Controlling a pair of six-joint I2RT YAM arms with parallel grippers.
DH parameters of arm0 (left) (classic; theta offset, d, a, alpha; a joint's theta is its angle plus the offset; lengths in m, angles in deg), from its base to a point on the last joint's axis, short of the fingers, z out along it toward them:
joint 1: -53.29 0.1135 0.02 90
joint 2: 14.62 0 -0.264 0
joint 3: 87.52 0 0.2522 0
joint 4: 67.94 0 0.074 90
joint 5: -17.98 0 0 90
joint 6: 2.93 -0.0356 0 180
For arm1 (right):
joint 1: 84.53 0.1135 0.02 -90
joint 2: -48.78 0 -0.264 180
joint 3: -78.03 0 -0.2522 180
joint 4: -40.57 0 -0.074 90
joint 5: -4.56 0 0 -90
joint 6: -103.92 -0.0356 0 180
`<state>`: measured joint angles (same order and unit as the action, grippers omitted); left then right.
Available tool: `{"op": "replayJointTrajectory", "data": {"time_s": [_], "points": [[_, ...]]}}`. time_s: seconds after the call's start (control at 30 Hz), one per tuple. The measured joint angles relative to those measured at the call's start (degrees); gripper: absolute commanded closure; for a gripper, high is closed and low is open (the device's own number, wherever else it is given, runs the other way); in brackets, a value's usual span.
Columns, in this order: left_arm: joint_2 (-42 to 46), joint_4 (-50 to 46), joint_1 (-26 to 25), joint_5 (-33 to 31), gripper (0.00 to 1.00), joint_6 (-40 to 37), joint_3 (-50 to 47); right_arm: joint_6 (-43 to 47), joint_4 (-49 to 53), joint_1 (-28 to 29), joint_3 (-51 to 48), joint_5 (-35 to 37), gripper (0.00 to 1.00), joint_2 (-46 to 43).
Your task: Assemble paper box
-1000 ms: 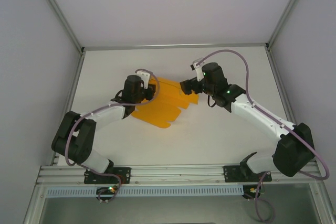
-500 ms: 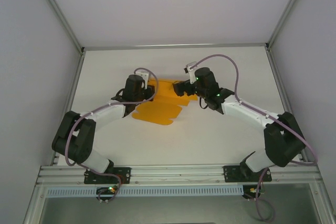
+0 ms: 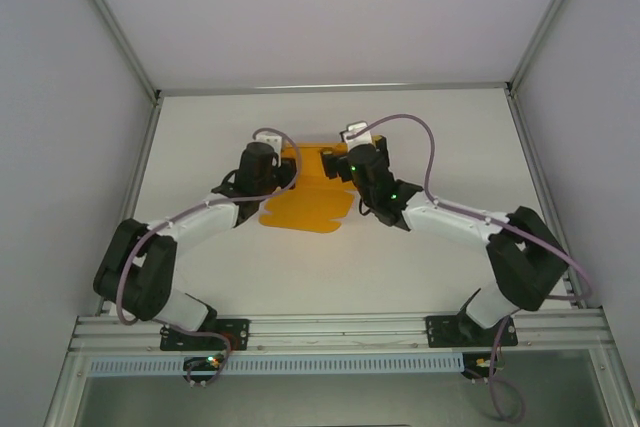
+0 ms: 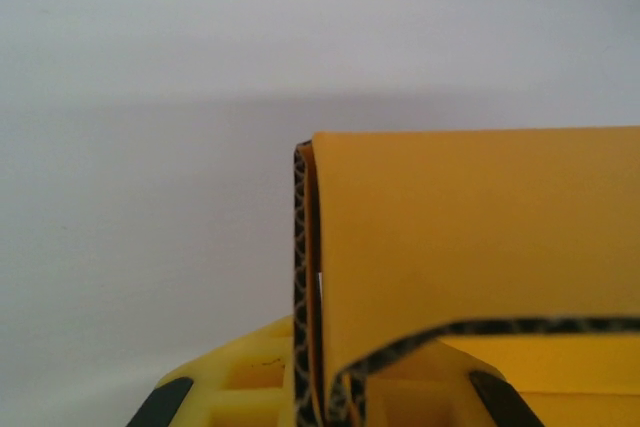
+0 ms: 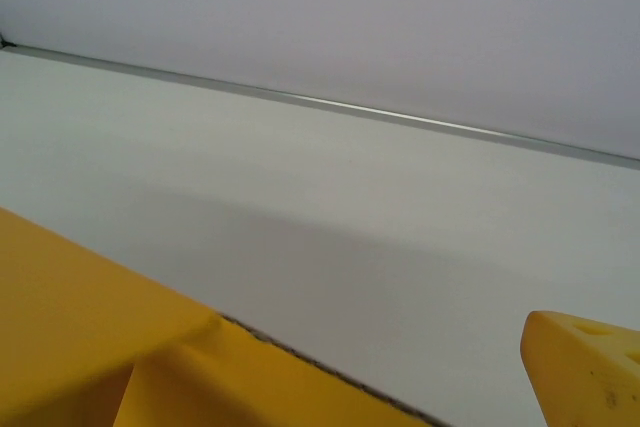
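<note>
White table, orange-yellow paper box partly folded

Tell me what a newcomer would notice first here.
The bright orange-yellow paper box, a partly folded sheet not yet boxed up, lies mid-table between the two arms. The left gripper is shut on the sheet's far-left part. The right gripper stands open at its far-right edge.
</note>
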<state>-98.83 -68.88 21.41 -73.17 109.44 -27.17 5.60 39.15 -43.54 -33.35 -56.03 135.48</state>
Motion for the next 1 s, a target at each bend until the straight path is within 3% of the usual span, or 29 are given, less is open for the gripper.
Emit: {"op": "replayJointTrajectory", "data": {"time_s": [0.23,0.37,0.7,1.0], "points": [[3.89,0.61,0.94,-1.27,1.0,0.0,-0.94,-4.42,14.95,0.15,-7.5,-3.58,0.0,-20.81],[5.22,0.61,1.62,-0.94,1.0,-0.04,-1.99,-6.67,22.32,0.11,-11.1,-5.09,0.0,-26.91],[8.22,0.87,1.53,3.23,1.0,-0.33,-3.37,-7.69,25.57,-0.39,-12.41,-4.94,0.01,-20.57],[8.5,1.36,1.27,3.89,1.0,-2.93,-4.33,-3.23,25.73,-0.66,-3.48,-4.07,0.0,-14.38]]}}
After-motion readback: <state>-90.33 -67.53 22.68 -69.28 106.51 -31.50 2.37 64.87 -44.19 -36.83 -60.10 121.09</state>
